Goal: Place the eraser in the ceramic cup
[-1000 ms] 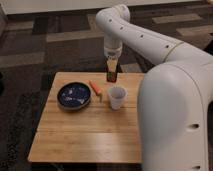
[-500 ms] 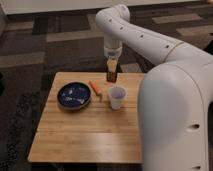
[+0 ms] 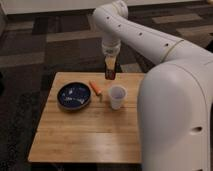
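The eraser [image 3: 110, 73] hangs upright in the air, pinched at its top by the claw [image 3: 110, 65], above the far part of the tabletop [image 3: 85, 132]. So the pick-up looks done; what is left, as I judge it, is to carry the eraser over the cup [image 3: 117, 96], lower it and let go. The cup stands empty as far as can be seen (its inside shows only white), nearer the camera than the eraser and slightly to the right of it, apart from it.

The arm comes in from the big white body at the right, arches high over the tabletop and turns straight down, so the claw points downward. Left of the cup lie an orange stick [image 3: 95, 88] and a dark blue bowl [image 3: 74, 96].
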Robot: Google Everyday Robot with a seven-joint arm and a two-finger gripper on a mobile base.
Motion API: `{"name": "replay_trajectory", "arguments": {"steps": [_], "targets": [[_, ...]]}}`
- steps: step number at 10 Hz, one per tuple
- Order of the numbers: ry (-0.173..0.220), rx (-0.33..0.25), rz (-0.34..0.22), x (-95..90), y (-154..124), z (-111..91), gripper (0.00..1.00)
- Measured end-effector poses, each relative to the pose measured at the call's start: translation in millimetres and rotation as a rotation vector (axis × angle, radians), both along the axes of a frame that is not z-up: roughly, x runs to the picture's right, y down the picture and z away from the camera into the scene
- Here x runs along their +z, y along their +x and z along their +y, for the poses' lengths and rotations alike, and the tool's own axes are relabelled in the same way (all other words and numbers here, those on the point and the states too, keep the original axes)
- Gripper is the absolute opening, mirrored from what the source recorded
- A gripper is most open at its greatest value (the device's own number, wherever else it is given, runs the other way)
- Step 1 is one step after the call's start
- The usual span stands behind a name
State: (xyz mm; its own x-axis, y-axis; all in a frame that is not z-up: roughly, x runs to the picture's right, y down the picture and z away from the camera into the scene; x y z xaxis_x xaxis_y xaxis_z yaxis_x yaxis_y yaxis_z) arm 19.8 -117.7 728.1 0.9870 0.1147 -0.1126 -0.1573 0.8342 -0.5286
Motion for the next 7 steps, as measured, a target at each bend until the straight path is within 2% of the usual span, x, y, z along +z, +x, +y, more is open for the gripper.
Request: {"name": "replay_trajectory", "arguments": {"steps": [3,7], "targets": [[0.0,-0.028,-0.023,-13.2,-11,3,0.0],[-0.033,-0.076,-0.029,-34.3,-16,21,0.0]]}}
